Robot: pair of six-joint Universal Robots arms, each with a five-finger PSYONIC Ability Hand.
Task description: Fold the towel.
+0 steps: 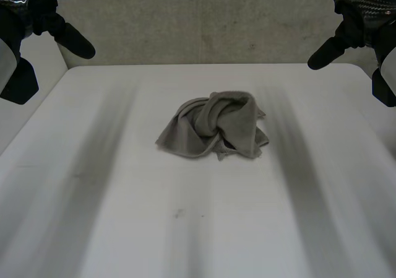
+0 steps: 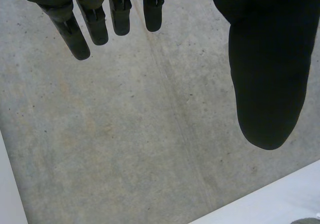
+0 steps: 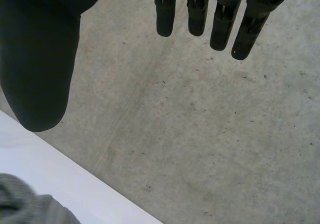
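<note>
Both hands raised and off the table (image 1: pixel 111 216), neither touching the towel (image 1: pixel 213 126)

left hand (image 1: pixel 55 24): open, fingers (image 2: pixel 82 37) straight and slightly fanned, thumb held wide of them, nothing in the grasp. Its wrist view has bare concrete (image 2: pixel 150 134) under the palm and past the fingertips. A strip of table edge sits on the thumb side, with a sliver of grey cloth at that edge

right hand (image 1: pixel 346 33): same pose mirrored, fingers straight, thumb well out to the side, holding nothing. Concrete under the palm here too. The table edge runs below the thumb and a bunched bit of towel lies on it, well short of the fingertips

towel: grey, crumpled in a loose heap with twisted folds on top, no flat edge or clean corner showing. It lies on the table between the two hands, about as far from one as from the other and well apart from both. No arm is over it

table: white, streaky dark marks running either side of the towel, a few small specks on the surface on the robot's side of the heap

Beyond the table's far edge, concrete between the two hands
</note>
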